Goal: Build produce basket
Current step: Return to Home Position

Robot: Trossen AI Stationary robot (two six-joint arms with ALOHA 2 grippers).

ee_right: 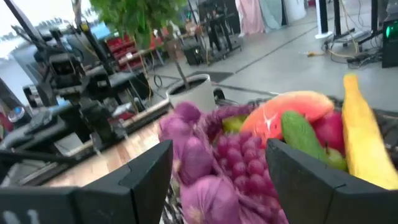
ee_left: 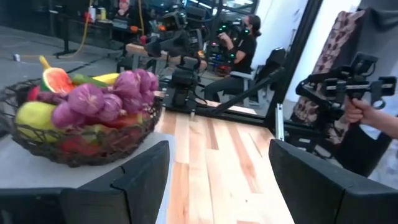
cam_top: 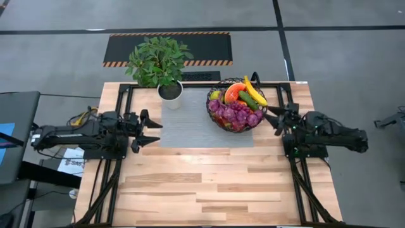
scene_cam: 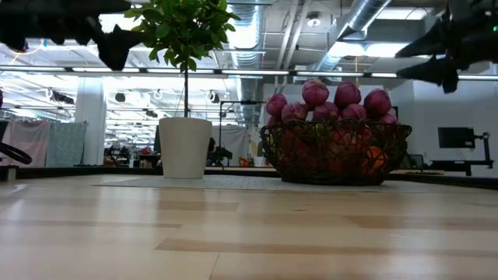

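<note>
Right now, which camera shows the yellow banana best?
The right wrist view: the banana looms close, beside the cucumber. The high view shows it whole but small, in the basket. The left wrist view catches a yellow sliver; the low view hides it.

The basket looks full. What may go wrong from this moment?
The open right claw sits close beside the rim of the basket; if it swings, a finger might catch the wire and drag the basket. The purple bulbs are heaped above the rim, so a bump might roll one out. The left claw waits open, far from it.
</note>
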